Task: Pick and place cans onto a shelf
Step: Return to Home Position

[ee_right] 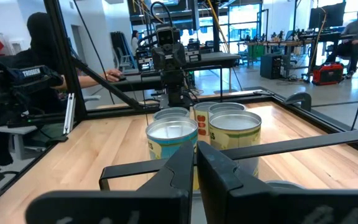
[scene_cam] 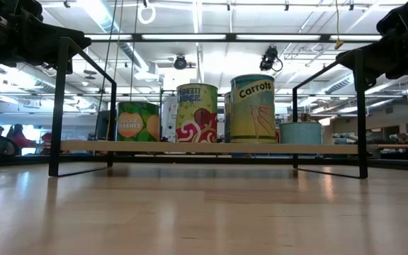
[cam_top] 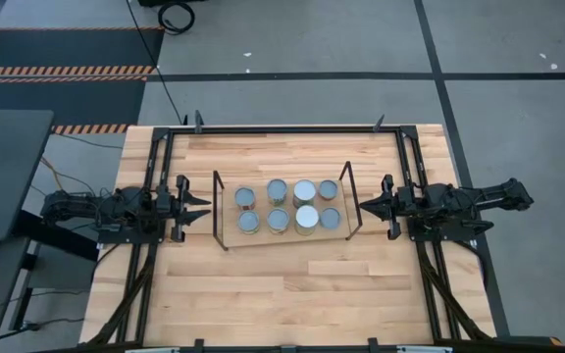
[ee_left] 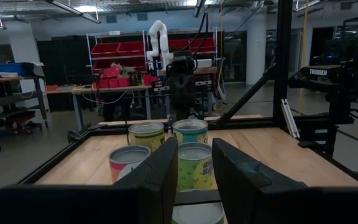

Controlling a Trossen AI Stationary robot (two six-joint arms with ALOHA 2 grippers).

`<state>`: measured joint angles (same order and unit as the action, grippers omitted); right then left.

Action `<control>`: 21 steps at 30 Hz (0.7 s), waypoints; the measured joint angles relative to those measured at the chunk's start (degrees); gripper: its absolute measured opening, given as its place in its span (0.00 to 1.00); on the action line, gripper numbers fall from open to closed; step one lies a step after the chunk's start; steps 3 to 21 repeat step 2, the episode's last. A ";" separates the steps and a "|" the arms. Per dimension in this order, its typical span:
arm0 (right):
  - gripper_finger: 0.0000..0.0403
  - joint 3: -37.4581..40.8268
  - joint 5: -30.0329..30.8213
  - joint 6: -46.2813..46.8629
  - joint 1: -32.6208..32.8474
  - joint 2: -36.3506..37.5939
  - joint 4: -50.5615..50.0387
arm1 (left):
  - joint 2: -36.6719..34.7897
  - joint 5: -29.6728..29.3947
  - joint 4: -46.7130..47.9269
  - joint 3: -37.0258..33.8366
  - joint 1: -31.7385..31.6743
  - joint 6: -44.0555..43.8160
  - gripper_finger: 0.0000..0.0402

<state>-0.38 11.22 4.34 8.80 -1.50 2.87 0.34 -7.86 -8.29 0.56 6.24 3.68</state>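
The shelf (cam_top: pixel 226 233) stands in the middle of the table, a low light-wood platform on black wire end frames; it also shows in the low view (scene_cam: pixel 331 148). Several cans (cam_top: pixel 278 220) stand upright on it in two rows, two with brighter white lids (cam_top: pixel 307 217). In the low view a Carrots can (scene_cam: pixel 253 108) and a red-patterned can (scene_cam: pixel 196 113) face me. My left gripper (cam_top: pixel 204 208) hovers open and empty just off the shelf's left end. My right gripper (cam_top: pixel 363 205) hovers shut and empty off its right end.
A black rail frame (cam_top: pixel 282 128) runs around the table's far and side edges. Bare wood lies on the near side of the shelf (cam_top: pixel 292 294). People and workbenches show in the room beyond, away from the table.
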 joint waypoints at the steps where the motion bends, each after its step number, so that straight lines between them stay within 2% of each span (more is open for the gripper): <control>1: 0.07 0.00 0.00 0.00 0.00 0.01 0.00 | 0.00 0.00 0.00 0.00 0.00 -0.02 0.26; 21: 0.07 0.00 0.00 0.01 0.01 0.00 -0.01 | 0.00 -0.02 0.00 0.00 0.00 -0.02 0.26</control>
